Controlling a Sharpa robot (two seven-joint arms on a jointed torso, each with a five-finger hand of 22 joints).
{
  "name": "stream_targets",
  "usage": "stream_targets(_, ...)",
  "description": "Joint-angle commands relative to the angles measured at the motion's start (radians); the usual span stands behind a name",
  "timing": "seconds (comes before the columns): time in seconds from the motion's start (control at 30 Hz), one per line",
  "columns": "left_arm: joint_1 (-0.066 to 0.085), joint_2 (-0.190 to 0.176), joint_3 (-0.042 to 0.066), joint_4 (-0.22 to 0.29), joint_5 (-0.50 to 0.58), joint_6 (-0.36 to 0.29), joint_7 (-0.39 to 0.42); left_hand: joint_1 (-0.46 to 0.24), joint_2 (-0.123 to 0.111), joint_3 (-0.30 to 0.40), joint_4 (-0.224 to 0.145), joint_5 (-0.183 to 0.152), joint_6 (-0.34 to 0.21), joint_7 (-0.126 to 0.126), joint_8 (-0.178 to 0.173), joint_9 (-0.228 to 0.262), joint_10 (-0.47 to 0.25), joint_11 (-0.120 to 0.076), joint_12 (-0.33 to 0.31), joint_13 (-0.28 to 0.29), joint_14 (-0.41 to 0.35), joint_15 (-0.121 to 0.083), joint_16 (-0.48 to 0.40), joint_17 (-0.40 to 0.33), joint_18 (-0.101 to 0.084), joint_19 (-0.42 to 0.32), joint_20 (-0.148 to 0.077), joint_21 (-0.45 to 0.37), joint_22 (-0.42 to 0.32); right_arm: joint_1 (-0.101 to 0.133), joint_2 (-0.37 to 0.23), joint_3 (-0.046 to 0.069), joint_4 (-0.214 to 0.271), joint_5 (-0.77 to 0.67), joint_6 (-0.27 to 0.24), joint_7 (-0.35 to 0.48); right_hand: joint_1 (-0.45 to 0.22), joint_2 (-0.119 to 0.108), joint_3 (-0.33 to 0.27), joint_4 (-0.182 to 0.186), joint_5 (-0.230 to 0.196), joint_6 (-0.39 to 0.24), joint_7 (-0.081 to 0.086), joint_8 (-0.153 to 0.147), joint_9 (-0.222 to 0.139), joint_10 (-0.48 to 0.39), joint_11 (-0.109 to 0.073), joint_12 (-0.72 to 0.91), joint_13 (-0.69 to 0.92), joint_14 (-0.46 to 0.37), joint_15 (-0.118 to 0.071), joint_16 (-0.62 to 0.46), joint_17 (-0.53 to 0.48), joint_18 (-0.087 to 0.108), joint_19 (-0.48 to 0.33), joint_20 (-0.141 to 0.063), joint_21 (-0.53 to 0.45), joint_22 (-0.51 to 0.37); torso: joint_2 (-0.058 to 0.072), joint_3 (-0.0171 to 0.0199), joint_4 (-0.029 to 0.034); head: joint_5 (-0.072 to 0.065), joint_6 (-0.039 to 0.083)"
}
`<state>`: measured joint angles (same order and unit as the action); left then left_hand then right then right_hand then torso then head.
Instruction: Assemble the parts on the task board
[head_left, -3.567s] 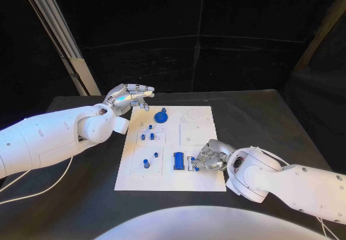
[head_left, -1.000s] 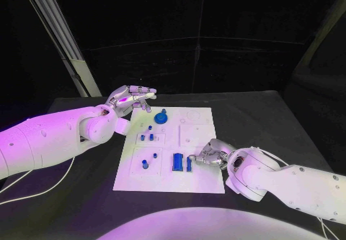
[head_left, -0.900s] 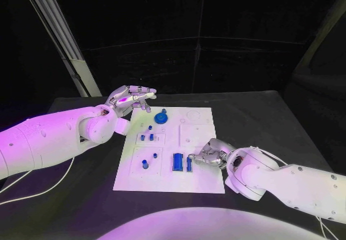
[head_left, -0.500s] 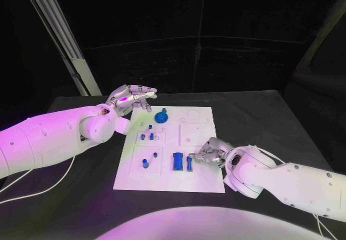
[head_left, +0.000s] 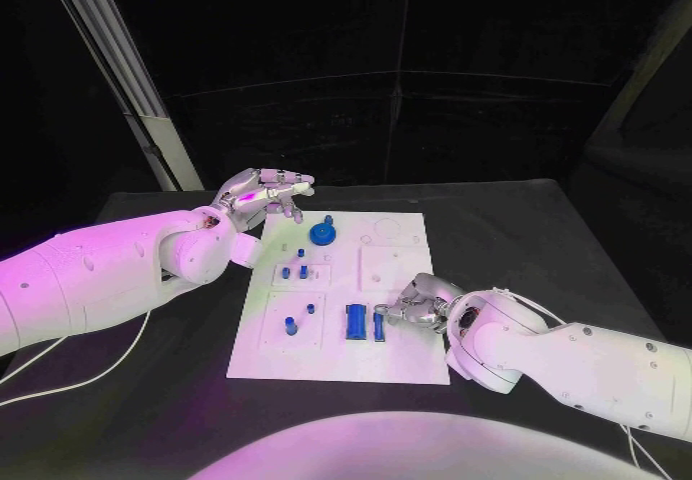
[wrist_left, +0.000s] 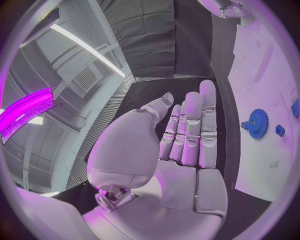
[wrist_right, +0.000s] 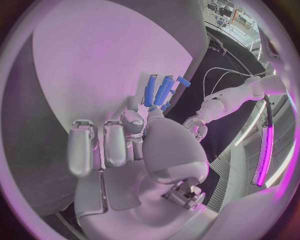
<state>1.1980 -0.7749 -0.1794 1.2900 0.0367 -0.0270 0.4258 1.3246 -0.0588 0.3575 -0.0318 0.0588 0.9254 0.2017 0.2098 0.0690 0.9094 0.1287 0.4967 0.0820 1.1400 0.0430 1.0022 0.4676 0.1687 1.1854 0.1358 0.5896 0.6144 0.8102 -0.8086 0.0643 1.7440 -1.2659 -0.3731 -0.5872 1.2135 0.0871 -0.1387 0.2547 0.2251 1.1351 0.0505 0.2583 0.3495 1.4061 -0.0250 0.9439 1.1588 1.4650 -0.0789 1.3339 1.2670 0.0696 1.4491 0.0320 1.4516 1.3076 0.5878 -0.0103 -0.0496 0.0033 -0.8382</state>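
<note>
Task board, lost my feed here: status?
Left robot hand open, raised beyond the task board. Right robot hand at the slim blue part, grip unclear. Gear seated. Nothing in the way.

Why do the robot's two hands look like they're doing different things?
The left hand hovers beyond the board's far left corner, holding nothing; the right hand is over the board. The left hand's fingers are apart and touch no part, while the right hand's fingers are at a narrow blue bar. Both are silver hands on white arms.
</note>
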Motion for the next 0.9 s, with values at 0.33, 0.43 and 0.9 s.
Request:
stream_targets(0.33,0.001,0.003,0.001,-0.003,0.003,0.014,0.002,-0.003,0.009,0.000,0.000,0.001,-0.008,0.002,0.003,-0.001,-0.004,0.000,0.007,-0.001,-0.008,-0.002,0.004,-0.001,0.013,0.002,0.000,-0.005,-0.001,0.001,-0.001,-0.001,0.005,-0.004,0.002,0.002,-0.022,0.011,-0.028,0.026,0.013,-0.003,0.001,-0.004,0.005,0.007,0.002,0.003,0.001,0.052,-0.007,0.006,0.001,-0.019,0.000,-0.005,0.004,0.057,0.000,0.0003,-0.0003,-0.003,0.000)
stream_targets(0.43,0.001,0.004,0.001,-0.003,0.003,0.015,0.001,-0.003,0.009,0.000,0.000,0.001,-0.008,0.002,0.003,-0.001,-0.004,0.000,0.007,-0.001,-0.008,-0.002,0.004,-0.001,0.013,0.002,0.000,-0.005,-0.001,0.001,0.000,0.000,0.004,-0.004,-0.003,0.003,-0.028,0.020,-0.032,0.032,0.018,-0.002,0.001,-0.004,0.005,0.008,0.002,0.004,0.002,0.052,-0.007,0.005,0.001,-0.019,0.000,-0.005,0.004,0.058,0.000,0.0008,-0.0005,-0.003,0.001)
stream_targets(0.9,0.001,0.004,0.001,-0.002,0.003,0.017,-0.001,-0.003,0.009,0.000,0.000,0.001,-0.008,0.002,0.003,-0.001,-0.004,0.000,0.007,-0.001,-0.008,-0.002,0.004,-0.001,0.013,0.002,0.000,-0.005,-0.001,0.001,0.006,0.000,-0.009,-0.004,0.009,-0.001,-0.038,0.031,-0.038,0.034,0.026,-0.001,0.000,-0.004,0.007,0.008,0.002,0.005,0.004,0.052,-0.007,0.007,0.003,-0.020,0.001,-0.005,0.005,0.059,0.000,-0.0003,-0.0011,-0.004,0.002)
